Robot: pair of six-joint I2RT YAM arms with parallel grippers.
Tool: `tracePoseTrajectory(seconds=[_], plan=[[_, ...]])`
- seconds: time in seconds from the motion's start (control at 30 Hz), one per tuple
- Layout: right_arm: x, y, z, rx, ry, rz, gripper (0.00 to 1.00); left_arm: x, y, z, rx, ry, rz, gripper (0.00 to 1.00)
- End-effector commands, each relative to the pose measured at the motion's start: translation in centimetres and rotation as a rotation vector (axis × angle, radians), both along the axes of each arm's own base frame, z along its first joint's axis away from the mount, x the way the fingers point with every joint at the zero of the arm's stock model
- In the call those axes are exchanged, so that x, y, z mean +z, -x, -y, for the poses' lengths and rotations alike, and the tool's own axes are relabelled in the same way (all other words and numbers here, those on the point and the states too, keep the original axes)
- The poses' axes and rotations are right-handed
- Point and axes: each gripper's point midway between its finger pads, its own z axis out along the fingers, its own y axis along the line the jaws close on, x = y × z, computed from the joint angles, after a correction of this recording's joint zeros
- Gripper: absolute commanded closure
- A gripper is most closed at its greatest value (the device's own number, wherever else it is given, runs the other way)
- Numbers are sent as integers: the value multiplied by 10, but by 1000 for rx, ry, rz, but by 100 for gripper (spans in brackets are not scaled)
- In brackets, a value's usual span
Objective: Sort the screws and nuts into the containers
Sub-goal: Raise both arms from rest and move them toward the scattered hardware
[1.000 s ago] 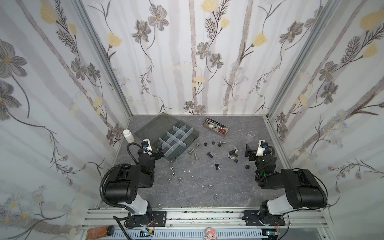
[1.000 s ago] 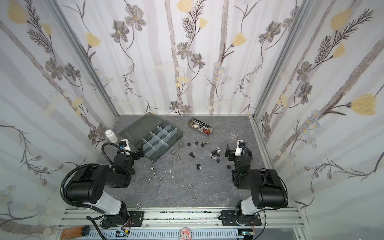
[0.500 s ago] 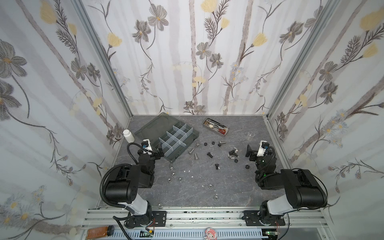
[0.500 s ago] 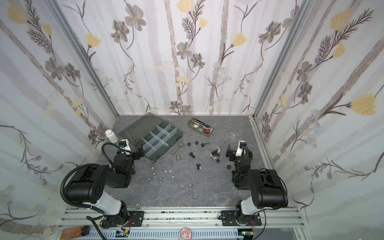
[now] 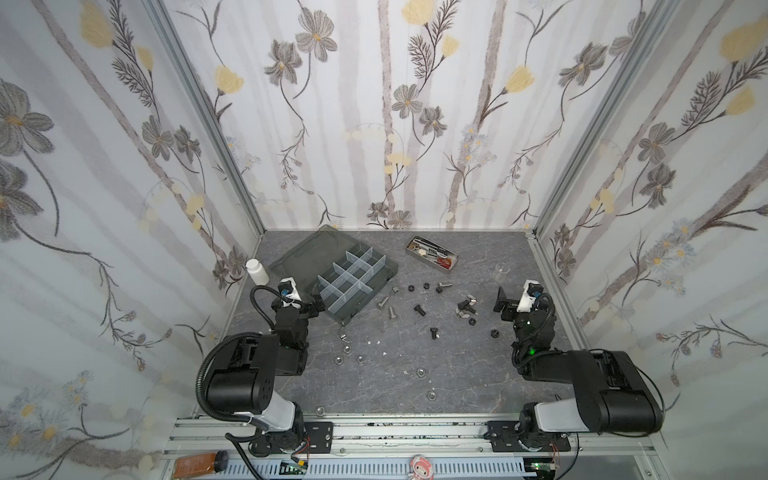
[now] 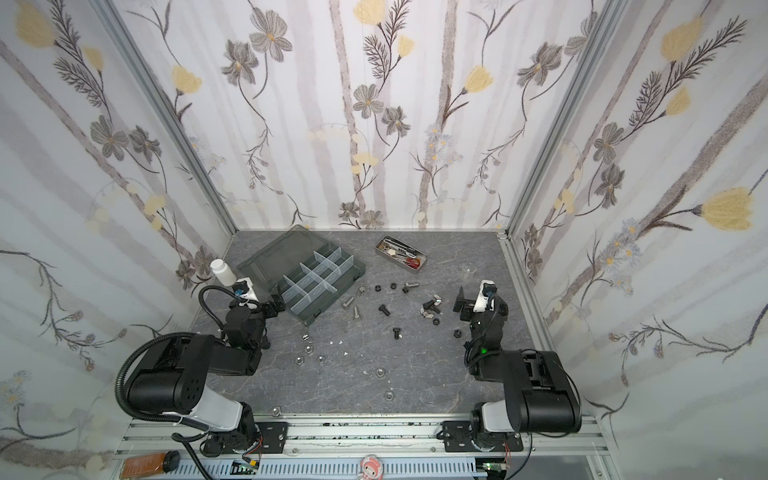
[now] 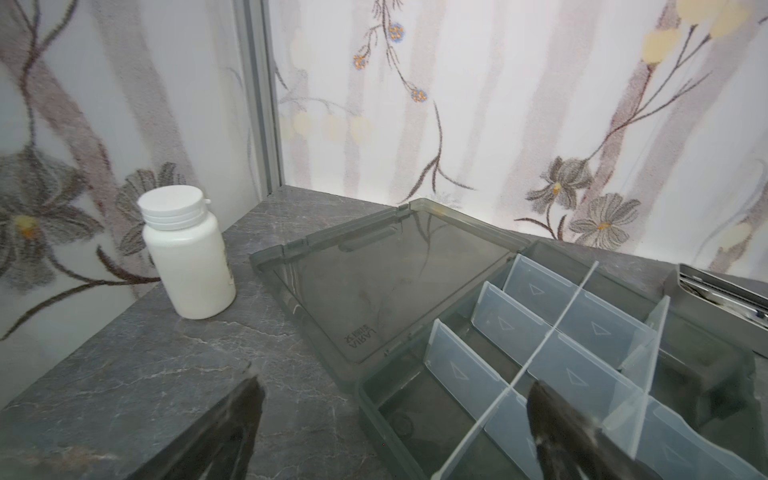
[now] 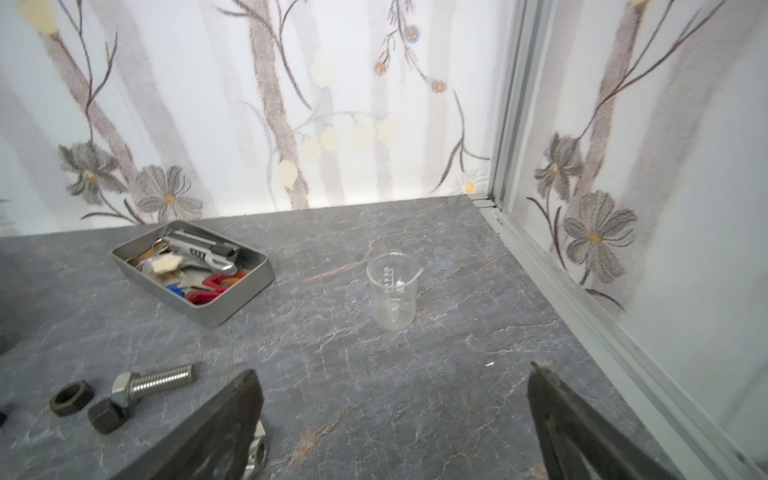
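Note:
Screws and nuts lie loose on the grey floor in both top views: a silver screw, black screws, black nuts, silver nuts. The containers are empty compartments in the open dark grey organizer box. My left gripper is open at the box's near corner. My right gripper is open over bare floor, right of a small pile of hardware. A silver screw, a black nut and a silver nut lie beside one finger.
A white bottle stands by the left wall left of the box lid. A metal tin of tools sits at the back. A small clear beaker stands near the right wall.
The right gripper has shifted slightly to the right. The left arm has shifted slightly to the left, and the loose parts have not moved.

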Motion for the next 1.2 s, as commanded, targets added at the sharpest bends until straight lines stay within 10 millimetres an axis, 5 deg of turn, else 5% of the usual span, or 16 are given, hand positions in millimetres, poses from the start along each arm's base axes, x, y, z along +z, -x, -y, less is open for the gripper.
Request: tracePoseTrajectory(seconds=[0.0, 0.2, 0.37, 0.5, 0.77, 1.17], plan=[[8, 6, 14, -86, -50, -43, 1, 10, 0, -11, 71, 21, -26, 0], [44, 14, 12, -85, -140, -41, 1, 68, -1, -8, 53, 65, -19, 0], [58, 20, -15, 36, -237, -104, 1, 115, 10, -5, 62, 164, -42, 0], [72, 23, -47, 122, -228, -166, 0, 131, 20, 12, 94, 96, -139, 0], [86, 36, -119, 327, -150, -280, 0, 132, 42, 62, -30, 164, -210, 0], [20, 43, -210, 597, -3, -592, 15, 87, 50, 111, -251, 269, -464, 0]])
